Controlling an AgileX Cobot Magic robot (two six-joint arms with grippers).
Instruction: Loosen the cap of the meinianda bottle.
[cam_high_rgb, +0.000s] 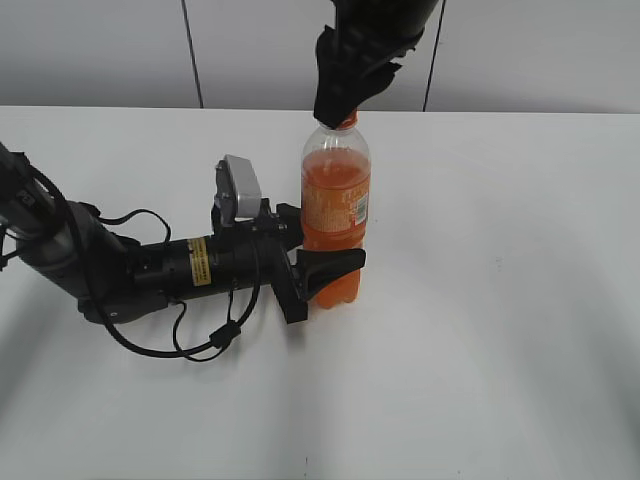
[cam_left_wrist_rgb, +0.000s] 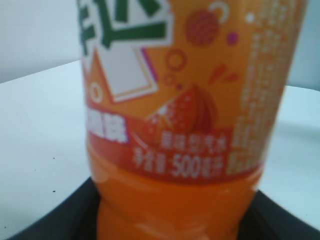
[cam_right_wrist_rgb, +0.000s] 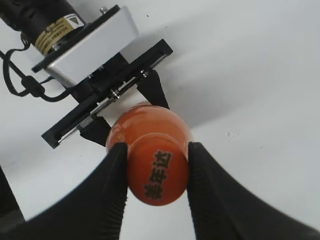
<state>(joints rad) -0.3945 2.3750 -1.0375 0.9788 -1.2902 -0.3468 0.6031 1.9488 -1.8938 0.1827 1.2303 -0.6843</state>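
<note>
The meinianda bottle (cam_high_rgb: 336, 190) stands upright on the white table, with orange liquid and an orange label. It fills the left wrist view (cam_left_wrist_rgb: 190, 100). My left gripper (cam_high_rgb: 330, 275) lies low on the table and is shut on the bottle's lower body, one black finger on each side (cam_left_wrist_rgb: 175, 220). My right gripper (cam_high_rgb: 340, 105) comes down from above and is shut on the orange cap (cam_high_rgb: 349, 121). In the right wrist view the cap (cam_right_wrist_rgb: 157, 172), with dark characters on top, sits between the two black fingers (cam_right_wrist_rgb: 156, 175), which touch its sides.
The white table (cam_high_rgb: 500, 350) stretches around the bottle. The left arm with its cables (cam_high_rgb: 150, 270) lies across the table's left half. A white panelled wall (cam_high_rgb: 540, 50) stands behind.
</note>
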